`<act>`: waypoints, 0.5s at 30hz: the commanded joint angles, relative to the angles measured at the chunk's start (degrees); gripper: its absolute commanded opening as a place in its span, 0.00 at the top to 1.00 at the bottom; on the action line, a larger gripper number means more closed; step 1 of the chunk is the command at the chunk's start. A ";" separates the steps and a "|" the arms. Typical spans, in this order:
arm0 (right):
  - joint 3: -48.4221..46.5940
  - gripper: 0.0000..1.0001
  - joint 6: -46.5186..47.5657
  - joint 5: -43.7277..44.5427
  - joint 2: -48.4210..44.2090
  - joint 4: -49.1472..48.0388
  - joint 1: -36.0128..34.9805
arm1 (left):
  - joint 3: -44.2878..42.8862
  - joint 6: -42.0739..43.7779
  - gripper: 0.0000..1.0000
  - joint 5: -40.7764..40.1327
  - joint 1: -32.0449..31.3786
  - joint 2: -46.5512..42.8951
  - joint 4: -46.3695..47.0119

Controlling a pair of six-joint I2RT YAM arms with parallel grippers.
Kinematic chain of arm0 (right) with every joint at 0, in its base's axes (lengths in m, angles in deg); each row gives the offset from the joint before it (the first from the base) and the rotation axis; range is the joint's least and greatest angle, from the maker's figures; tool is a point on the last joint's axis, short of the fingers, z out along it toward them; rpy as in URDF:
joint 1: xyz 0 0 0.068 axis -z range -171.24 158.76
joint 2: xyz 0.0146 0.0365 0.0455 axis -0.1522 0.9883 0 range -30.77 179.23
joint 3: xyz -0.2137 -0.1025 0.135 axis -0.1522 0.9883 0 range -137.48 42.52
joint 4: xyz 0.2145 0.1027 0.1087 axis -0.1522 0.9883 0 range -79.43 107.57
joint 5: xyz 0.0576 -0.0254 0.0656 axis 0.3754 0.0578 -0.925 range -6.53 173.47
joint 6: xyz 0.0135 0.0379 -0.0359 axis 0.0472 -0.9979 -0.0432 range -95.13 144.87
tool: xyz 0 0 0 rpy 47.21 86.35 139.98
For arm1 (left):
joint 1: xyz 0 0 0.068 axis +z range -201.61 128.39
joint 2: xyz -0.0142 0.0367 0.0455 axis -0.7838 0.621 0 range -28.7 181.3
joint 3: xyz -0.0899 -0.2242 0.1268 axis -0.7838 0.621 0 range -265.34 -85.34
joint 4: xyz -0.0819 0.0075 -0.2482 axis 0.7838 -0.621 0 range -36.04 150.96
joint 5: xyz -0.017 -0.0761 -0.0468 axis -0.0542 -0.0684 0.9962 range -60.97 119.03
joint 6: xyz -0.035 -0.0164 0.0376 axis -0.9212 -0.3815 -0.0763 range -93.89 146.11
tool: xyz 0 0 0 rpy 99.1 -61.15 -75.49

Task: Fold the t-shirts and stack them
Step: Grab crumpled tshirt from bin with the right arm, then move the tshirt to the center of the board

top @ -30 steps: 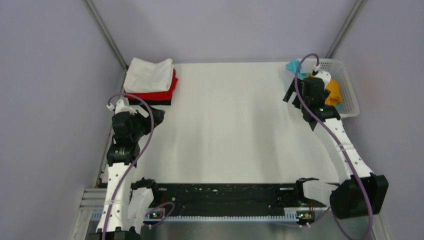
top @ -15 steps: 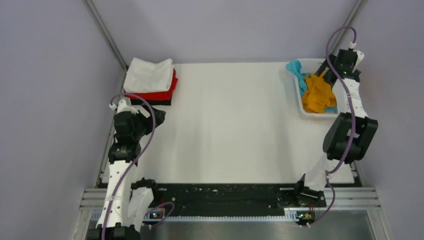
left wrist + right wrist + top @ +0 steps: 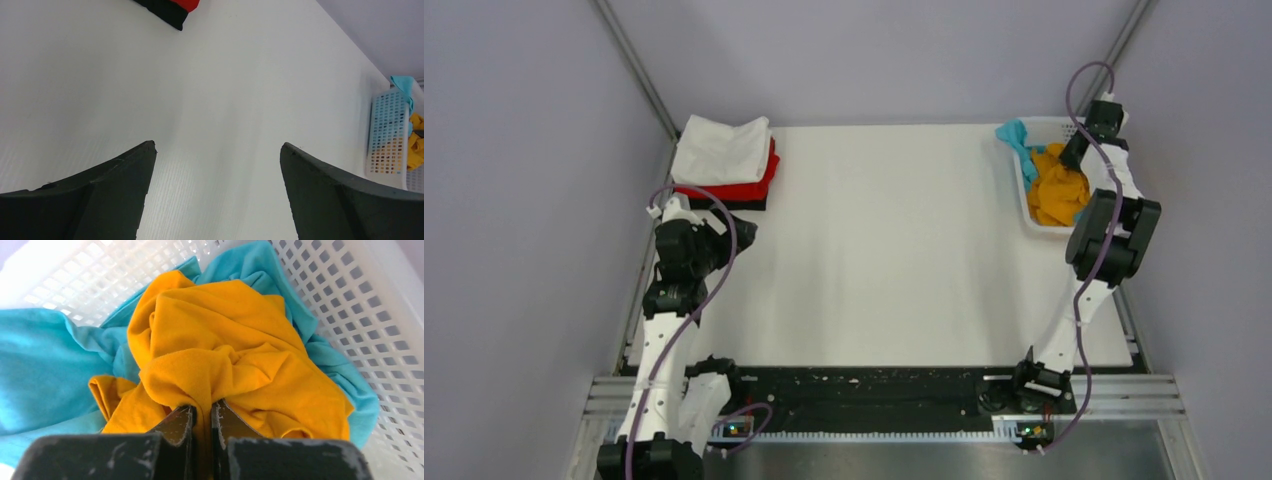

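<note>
The right pincer (image 3: 202, 412) is clenching a raised fold of the orange-yellow t-shirt (image 3: 215, 340), which is lying in the white basket (image 3: 350, 285) at the upper right of the overhead view, over the teal t-shirt (image 3: 45, 355). The left pincer (image 3: 217, 146) is hanging released above the table (image 3: 225, 75). A lift risks dragging the tangled teal shirt out too, or tipping the light basket. The fingers are hiding how much cloth they are gripping, and the basket's floor is staying covered.
</note>
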 commanded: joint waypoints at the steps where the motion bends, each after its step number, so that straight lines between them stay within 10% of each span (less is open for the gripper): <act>1: -4.59 1.00 0.07 1.12 -8.14 -1.82 0.30 | -0.03 0.62 0.01 1.56 -0.05 -1.09 2.87; 15: -9.80 1.00 -2.40 -7.18 -34.34 -4.89 0.30 | 1.43 -0.26 0.01 4.74 -0.03 -6.18 4.66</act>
